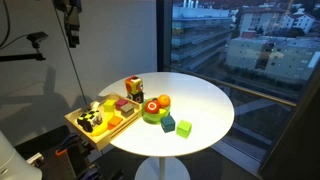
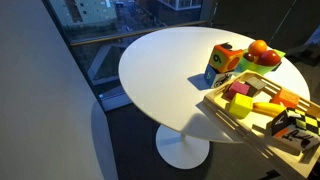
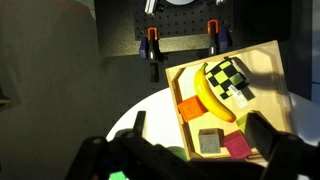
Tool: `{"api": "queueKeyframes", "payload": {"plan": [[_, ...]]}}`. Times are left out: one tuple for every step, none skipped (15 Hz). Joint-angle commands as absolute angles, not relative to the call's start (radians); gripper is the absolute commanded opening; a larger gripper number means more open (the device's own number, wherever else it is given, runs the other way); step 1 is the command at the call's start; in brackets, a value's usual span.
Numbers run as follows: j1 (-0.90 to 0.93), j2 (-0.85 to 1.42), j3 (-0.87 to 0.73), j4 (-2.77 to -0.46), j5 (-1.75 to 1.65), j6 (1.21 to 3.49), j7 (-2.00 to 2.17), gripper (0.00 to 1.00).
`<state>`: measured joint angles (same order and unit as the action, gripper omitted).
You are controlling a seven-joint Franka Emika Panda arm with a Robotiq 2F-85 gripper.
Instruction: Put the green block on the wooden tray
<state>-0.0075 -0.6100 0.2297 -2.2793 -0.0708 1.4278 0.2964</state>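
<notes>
— The hand [image 3: 194, 122] hangs over the wooden tray [image 3: 262, 62] in the wrist view, its two fingers spread wide with nothing between them.

— Wide open, yes. Below it a banana [image 3: 205, 88] lies in the tray. An orange block [image 3: 190, 108], a grey block [image 3: 210, 142] and a magenta block [image 3: 238, 145] crowd in around its 6 o'clock.

— And the green block [image 1: 184, 128]?

— It's out on the round white bench [image 1: 205, 95], not in the tray. In an exterior view it sits at about 5 o'clock from the green fruit bowl. A teal cube [image 1: 168, 123] is just beside it, at its 9 o'clock.

— Where's the tray from there?

— At the bench's 8 o'clock edge, well apart from the green block, with the fruit bowl between the two.

— Anything else up there?

— A multi-coloured cube [image 1: 133, 87] stands at 11 o'clock from the fruit bowl, close to the tray's far end.
</notes>
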Motion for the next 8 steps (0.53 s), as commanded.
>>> {"api": "queueKeyframes", "payload": {"plan": [[0.016, -0.606, 0.213, -2.276, -0.078, 1.425, 0.307, 1.00], [0.016, -0.607, 0.213, -2.276, -0.078, 1.425, 0.307, 1.00], [0.016, -0.607, 0.213, -2.276, -0.078, 1.425, 0.307, 1.00], [0.016, -0.608, 0.213, -2.276, -0.078, 1.425, 0.307, 1.00], [0.013, -0.601, 0.210, -2.276, -0.081, 1.427, 0.307, 1.00], [0.011, -0.596, 0.205, -2.278, -0.084, 1.439, 0.310, 1.00], [0.008, -0.591, 0.200, -2.276, -0.086, 1.441, 0.308, 1.00], [0.004, -0.585, 0.192, -2.273, -0.086, 1.452, 0.308, 1.00]]}}
